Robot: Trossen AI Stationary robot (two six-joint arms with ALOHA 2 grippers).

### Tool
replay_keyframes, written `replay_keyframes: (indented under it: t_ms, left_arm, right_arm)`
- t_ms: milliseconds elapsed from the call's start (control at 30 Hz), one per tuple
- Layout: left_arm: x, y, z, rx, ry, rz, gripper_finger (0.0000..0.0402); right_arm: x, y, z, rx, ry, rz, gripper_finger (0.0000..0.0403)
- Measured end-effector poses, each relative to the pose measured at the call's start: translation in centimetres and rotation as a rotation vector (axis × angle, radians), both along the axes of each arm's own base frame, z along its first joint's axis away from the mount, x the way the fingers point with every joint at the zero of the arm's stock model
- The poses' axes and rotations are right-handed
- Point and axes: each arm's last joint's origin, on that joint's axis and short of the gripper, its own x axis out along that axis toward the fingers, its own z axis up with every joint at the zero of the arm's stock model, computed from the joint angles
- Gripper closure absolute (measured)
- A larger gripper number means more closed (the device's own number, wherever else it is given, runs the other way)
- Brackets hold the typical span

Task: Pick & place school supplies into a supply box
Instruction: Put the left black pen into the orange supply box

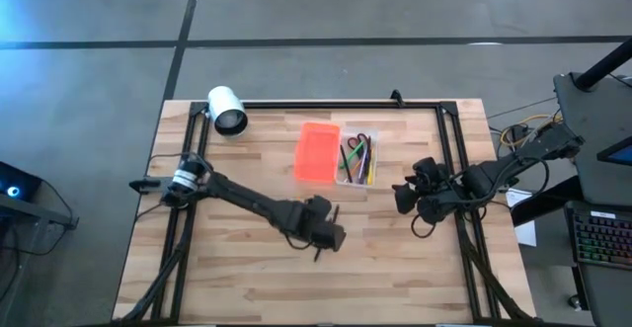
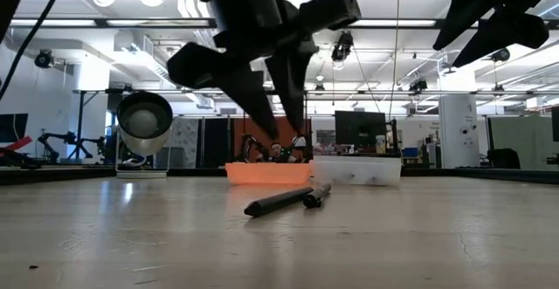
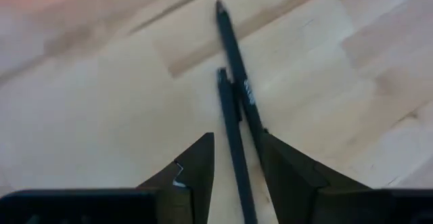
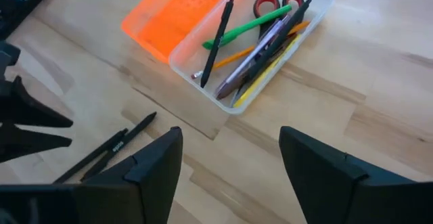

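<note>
Two dark pens lie side by side on the wooden table; they also show in the low view and the right wrist view. My left gripper hangs open above them, one finger on either side, touching nothing. The supply box's clear tray holds several pens, pencils and red-handled scissors. Its orange lid lies beside it. My right gripper is open and empty, raised to the right of the tray.
A white cylinder lies at the far left of the table. A black frame runs along the table's far edge and down both sides. Bare wood lies along the near edge.
</note>
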Motion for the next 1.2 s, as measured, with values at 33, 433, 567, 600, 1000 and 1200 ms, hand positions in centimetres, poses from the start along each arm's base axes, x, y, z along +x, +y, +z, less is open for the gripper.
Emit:
replay_keyframes:
  t_ms: [33, 433, 567, 600, 1000, 1200]
  left_arm:
    - [-0.1, -0.3, -0.3, -0.008, 0.002, 0.016, 0.0296]
    - [-0.1, -1.9, -3.7, -0.054, 0.050, 0.071, 0.0296]
    - [0.3, -2.1, -3.7, -0.075, 0.012, 0.073, 0.0296]
    - [0.3, -2.1, -3.7, -0.076, 0.008, 0.073, 0.0296]
    - [0.6, -2.1, -6.1, -0.052, 0.067, 0.061, 0.0296]
    - [0.4, -1.8, -6.5, -0.035, 0.106, 0.040, 0.0311]
  right_arm:
    - [0.0, 0.0, 0.0, -0.005, 0.004, 0.005, 0.0165]
    - [0.0, 0.1, -0.1, -0.011, 0.037, 0.050, 0.0165]
    - [0.0, 0.1, -0.1, -0.010, 0.046, 0.061, 0.0165]
    - [0.0, 0.1, -0.1, -0.011, 0.046, 0.062, 0.0165]
    - [-0.1, 0.1, -0.1, -0.023, 0.056, 0.075, 0.0165]
    - [-0.1, 0.1, -0.1, -0.022, 0.055, 0.075, 0.0165]
